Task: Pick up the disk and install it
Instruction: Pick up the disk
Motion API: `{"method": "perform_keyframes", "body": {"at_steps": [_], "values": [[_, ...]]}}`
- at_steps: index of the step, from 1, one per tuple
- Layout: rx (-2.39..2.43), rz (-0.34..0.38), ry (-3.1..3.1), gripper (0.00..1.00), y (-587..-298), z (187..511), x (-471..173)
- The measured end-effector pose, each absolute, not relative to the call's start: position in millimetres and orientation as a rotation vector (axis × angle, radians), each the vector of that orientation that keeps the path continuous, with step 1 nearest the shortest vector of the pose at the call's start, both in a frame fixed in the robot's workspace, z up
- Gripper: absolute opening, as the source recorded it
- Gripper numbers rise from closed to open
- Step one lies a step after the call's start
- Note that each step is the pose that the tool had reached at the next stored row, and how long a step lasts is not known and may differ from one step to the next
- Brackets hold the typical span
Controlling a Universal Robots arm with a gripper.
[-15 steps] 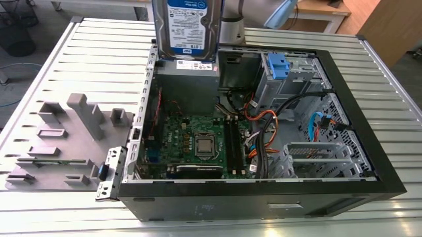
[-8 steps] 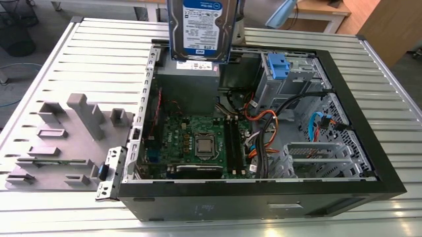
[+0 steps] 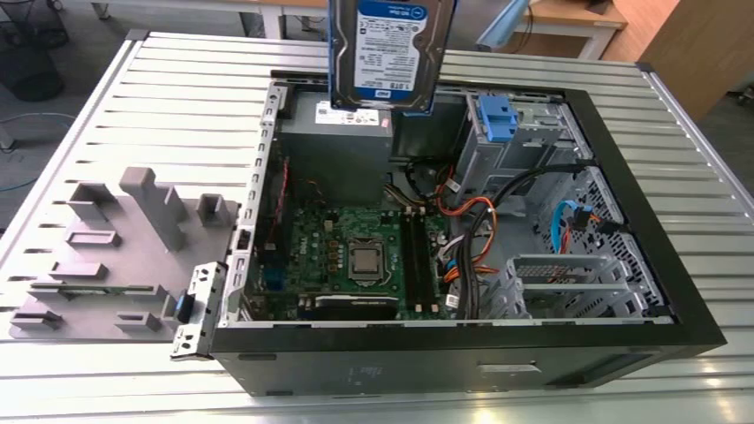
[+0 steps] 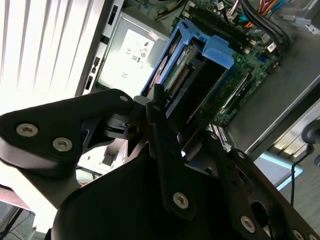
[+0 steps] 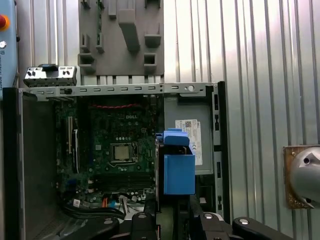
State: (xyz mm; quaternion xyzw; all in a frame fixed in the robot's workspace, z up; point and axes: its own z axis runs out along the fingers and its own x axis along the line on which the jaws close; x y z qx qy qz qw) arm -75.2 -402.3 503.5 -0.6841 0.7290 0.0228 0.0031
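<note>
Black links of the gripper (image 4: 186, 119) are seen closest to the lens in both wrist views. Its fingers (image 4: 158, 102) are pressed against opposite sides of the disk (image 4: 212, 47), which is pinched between them. At the top centre of the exterior view the disk (image 3: 389, 53) is held upright in the air, with its white-and-blue label turned toward the camera and its blue bracket visible along the edges. It is suspended clear of the open computer case (image 3: 471, 358), above the case's far end, where a grey metal box (image 3: 353, 132) with a white sticker is mounted. Toward the exterior view's right of that box, a bare blue plastic tab (image 3: 495, 119) is seated in a metal bay. A green motherboard (image 3: 353, 256) is laid out in the middle of the case, with bundled cables (image 3: 471, 221) run beside it and a perforated drive cage (image 3: 566, 283) set at the lower right. The case is rested on a slatted metal table (image 3: 177, 97), and a grey moulded fixture (image 3: 118, 247) is placed at the exterior view's left of it.
</note>
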Motion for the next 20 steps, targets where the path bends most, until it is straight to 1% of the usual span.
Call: {"method": "perform_keyframes", "body": {"at_steps": [14,20], "values": [[-2.145,0.072,2.286,0.35,-402.3,503.5,-30.3],[-2.145,0.072,2.286,0.35,-402.3,503.5,-24.9]]}}
